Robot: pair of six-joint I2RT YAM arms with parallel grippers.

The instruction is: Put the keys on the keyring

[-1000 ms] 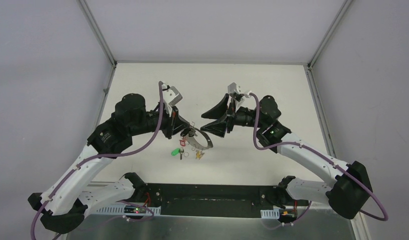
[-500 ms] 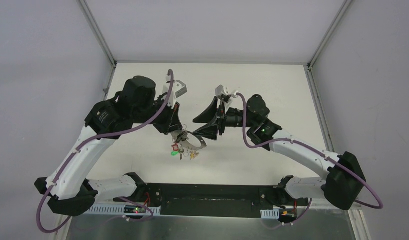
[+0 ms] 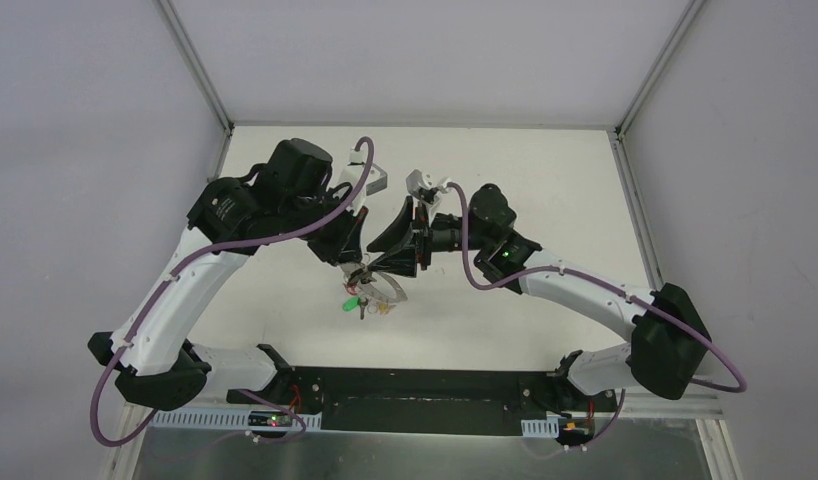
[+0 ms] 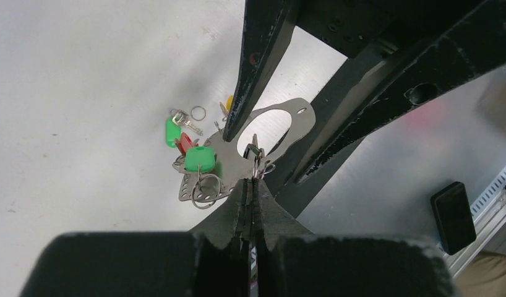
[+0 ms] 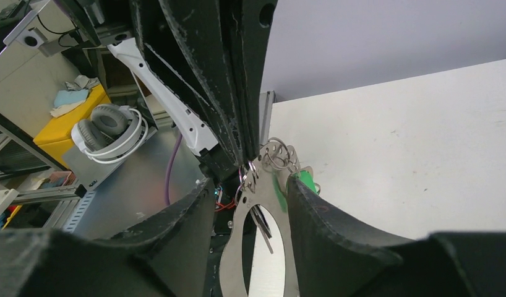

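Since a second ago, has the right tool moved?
Yes. The right tool has shifted left, away from the table's right rail, closing in on the keyring.

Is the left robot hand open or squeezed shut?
Shut. The left gripper is pinched tight, with no gap between its fingers, and it grips a small wire ring by the keyring.

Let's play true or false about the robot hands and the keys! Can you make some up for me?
1. The left gripper is pinched shut. True.
2. Nobody is holding the keyring. False: the left gripper holds it up by its tips.
3. The right gripper has a finger on each side of the keyring. True.
4. All the key caps are blue. False: there is a green-capped key and a red-capped key.
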